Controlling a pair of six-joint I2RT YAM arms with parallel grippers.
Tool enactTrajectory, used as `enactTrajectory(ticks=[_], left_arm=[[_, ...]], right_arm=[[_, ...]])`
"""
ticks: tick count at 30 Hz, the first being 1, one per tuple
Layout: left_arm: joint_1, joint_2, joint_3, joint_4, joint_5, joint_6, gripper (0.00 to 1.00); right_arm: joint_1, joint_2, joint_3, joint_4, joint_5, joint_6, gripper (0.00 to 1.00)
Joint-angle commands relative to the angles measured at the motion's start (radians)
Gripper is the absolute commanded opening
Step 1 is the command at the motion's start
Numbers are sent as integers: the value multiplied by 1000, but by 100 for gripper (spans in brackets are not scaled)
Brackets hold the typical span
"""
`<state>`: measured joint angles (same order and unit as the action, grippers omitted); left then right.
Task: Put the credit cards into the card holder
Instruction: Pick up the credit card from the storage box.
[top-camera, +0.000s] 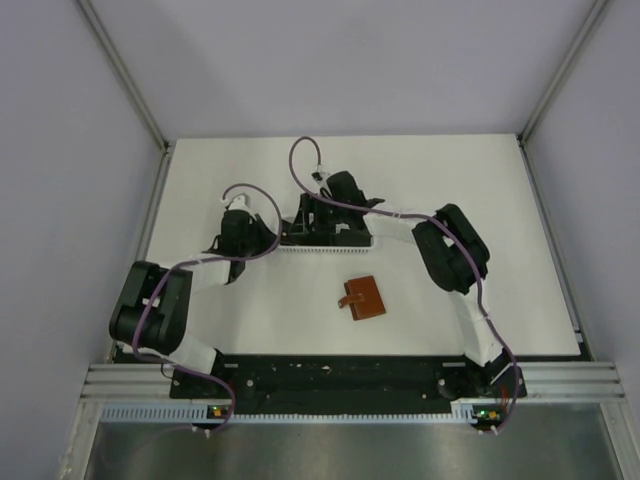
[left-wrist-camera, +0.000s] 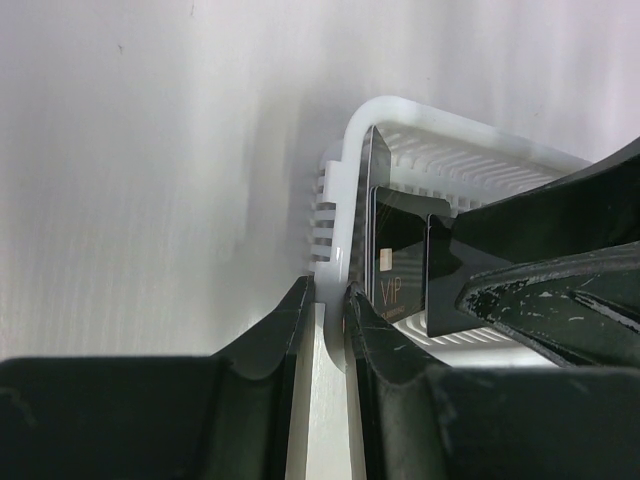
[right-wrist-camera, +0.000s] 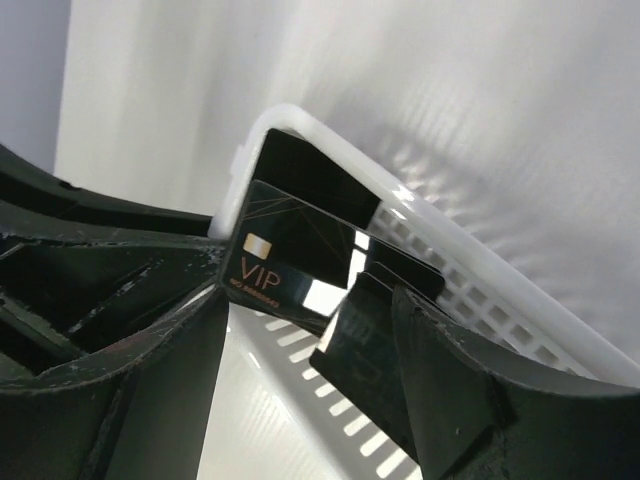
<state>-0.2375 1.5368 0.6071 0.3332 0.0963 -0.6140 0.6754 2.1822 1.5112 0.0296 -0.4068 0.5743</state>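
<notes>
**Right hand** (right-wrist-camera: 310, 300): fingers spread wide and straddling the standing cards. Nothing is pinched.

**Left hand** (left-wrist-camera: 325, 292): fingers pressed together on an end wall of the white slotted basket (left-wrist-camera: 440, 150), pinching it.

**Credit cards** (right-wrist-camera: 290, 270): black, standing on edge inside the basket and overlapping. The foremost card, marked "VIP", sits between the right hand's fingers. Whether its corner touches one finger cannot be told.

**Basket, position:** middle of the tabletop (top-camera: 250, 310).

**Card holder** (top-camera: 364, 298): brown, with a clasp tab, lying flat. It is apart from the basket, toward the near edge and slightly right of centre. It appears folded shut, with no hand near it.

**Hazards, as judged:**
- The cards are packed close, so a closing grasp may catch two at once.
- A thin, glossy card edge may slip or twist between the fingers.
- Lifting against the basket wall could tip the basket if the left hand's pinch gives.
- The holder is unheld and may slide during insertion.
</notes>
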Motion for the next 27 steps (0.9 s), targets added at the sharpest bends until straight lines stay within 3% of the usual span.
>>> enactTrajectory(ticks=[1,27], left_arm=[[-9,28,29,3,59,26,0],[-51,11,72,58,187,54,1]], right_arm=[[3,53,12,82,-121,73,68],[1,71,18,141,-237,139,70]])
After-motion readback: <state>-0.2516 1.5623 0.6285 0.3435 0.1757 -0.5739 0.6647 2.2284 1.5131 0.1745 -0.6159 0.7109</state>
